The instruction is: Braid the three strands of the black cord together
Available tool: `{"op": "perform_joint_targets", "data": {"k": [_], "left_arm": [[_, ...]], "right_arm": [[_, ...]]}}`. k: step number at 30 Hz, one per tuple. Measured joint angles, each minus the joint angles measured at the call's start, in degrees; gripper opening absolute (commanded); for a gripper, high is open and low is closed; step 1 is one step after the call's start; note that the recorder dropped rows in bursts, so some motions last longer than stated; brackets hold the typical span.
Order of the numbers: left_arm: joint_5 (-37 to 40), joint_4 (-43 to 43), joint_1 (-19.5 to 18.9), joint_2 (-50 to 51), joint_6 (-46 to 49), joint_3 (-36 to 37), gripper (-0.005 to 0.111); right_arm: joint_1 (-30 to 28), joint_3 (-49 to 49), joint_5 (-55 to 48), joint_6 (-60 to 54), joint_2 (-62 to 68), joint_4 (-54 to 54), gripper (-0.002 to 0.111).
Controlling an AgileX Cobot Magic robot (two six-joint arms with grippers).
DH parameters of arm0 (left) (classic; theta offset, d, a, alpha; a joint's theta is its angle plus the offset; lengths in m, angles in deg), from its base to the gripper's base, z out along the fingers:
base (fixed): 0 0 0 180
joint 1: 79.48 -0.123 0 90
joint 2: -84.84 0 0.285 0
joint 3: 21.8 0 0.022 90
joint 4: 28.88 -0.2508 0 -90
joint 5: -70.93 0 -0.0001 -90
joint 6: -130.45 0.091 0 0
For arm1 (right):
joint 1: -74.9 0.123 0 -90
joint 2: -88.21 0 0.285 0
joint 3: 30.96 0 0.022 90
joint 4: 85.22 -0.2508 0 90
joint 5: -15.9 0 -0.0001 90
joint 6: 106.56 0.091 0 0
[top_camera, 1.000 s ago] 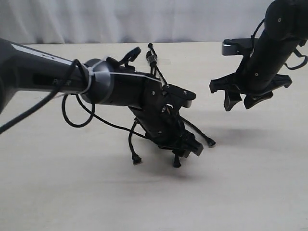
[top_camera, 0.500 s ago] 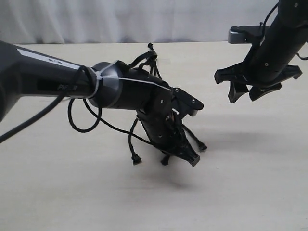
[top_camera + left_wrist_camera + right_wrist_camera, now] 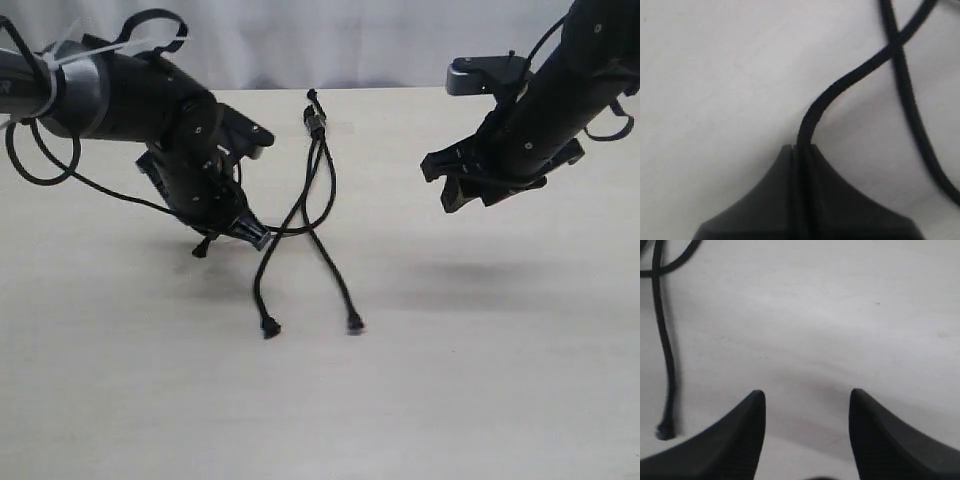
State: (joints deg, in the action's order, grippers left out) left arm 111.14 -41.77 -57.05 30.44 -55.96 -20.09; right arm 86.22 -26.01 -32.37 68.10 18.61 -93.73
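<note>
The black cord lies on the pale table, its bound head (image 3: 313,120) at the far middle. Two of the three strands run toward the front, one ending in a flared tip (image 3: 269,328), the other in a tip (image 3: 354,324). The third strand (image 3: 300,228) bends off to the left, crossing the others. My left gripper (image 3: 256,235) is shut on it low over the table; in the left wrist view the strand (image 3: 840,87) leaves the closed left gripper (image 3: 802,149). My right gripper (image 3: 468,198) hangs open above the table at the right, holding nothing. The open right gripper (image 3: 807,394) has one strand (image 3: 664,345) off to its side.
The left arm's thick glossy cable (image 3: 60,175) loops over the table at the far left. A white curtain (image 3: 330,40) closes off the back. Bare tabletop (image 3: 480,400) fills the front and right.
My left arm has swung from the middle front to the left, carrying one strand across the other two. The two free strands now lie uncovered. My right gripper shifted slightly left and higher.
</note>
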Motion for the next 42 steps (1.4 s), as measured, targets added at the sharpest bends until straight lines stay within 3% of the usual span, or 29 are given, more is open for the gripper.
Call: {"op": "perform_joint_targets", "data": {"k": [4,8,14,20,26,32,37,39,41,42], "left_arm": [[-1.3,0.3,-3.9,3.5,-0.6,0.5,0.0],[-3.3,0.5,-4.4,4.0,-0.8,0.5,0.001],[-5.3,0.5,-5.2,4.2,0.1,0.7,0.027],[-10.2,2.2,-10.0,4.0,0.2,2.3,0.047],[-11.7,3.9,-14.3,3.5,0.2,3.7,0.049],[-11.8,5.2,-14.4,3.4,0.2,3.9,0.049],[-11.8,6.7,-14.5,3.4,0.2,3.9,0.049],[-11.7,7.9,-14.6,3.4,0.2,3.9,0.049],[-11.6,9.2,-14.6,3.4,0.4,3.9,0.049],[-11.6,9.4,-14.6,3.4,0.4,4.0,0.049]], "right_arm": [[3.2,0.4,3.2,-1.2,0.1,-0.4,0.049],[8.9,0.4,6.1,-1.2,0.9,-0.7,0.049],[17.5,0.4,11.6,-0.2,6.4,-1.3,0.06],[24.6,0.3,19.9,0.3,10.9,-1.3,0.06],[30.3,-5.2,21.0,2.4,16.4,-1.3,0.06],[32.6,-16.2,16.5,5.9,21.8,-0.7,0.06],[34.6,-23.1,10.1,14.0,26.9,7.7,0.06],[35.4,-24.5,7.8,15.5,28.6,9.1,0.056],[36.4,-25.3,5.7,16.3,29.8,10.5,0.041],[36.8,-25.6,5.0,16.8,30.0,11.0,0.026]]}}
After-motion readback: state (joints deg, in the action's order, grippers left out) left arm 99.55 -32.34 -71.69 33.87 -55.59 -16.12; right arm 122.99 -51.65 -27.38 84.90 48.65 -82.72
